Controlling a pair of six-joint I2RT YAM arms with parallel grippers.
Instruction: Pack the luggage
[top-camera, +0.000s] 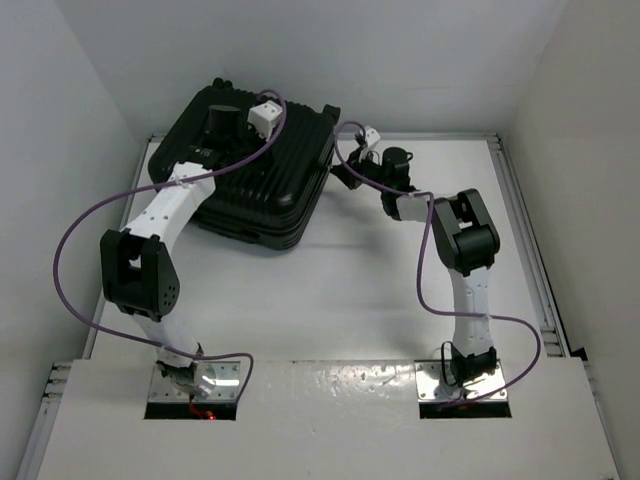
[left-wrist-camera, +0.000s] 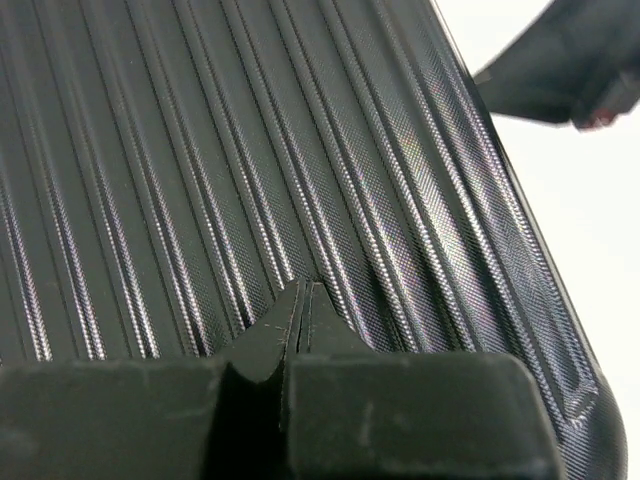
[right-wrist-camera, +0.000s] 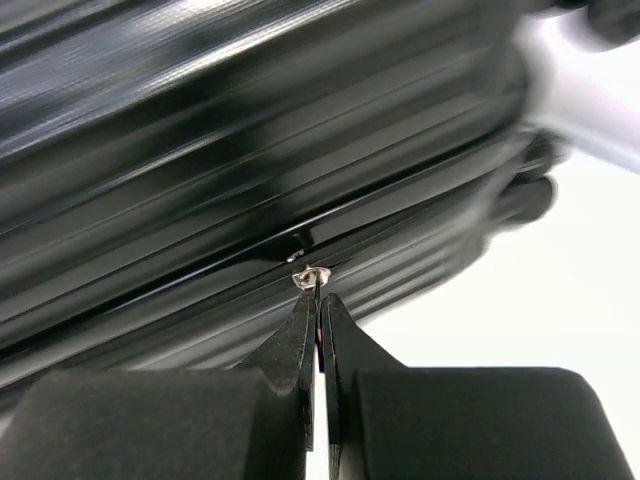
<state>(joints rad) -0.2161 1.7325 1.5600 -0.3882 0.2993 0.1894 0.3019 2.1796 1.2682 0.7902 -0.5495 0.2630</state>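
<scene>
Luggage (top-camera: 280, 185) at table (top-camera: 330, 300) far-left edge, right pincer (right-wrist-camera: 318, 298) pinched at side seam

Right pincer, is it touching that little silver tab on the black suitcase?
Touching. The right wrist view shows the right pincer shut on the silver tab at the seam of the luggage.

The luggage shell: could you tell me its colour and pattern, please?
The luggage is black, ribbed; clearest in the left wrist view.
</scene>
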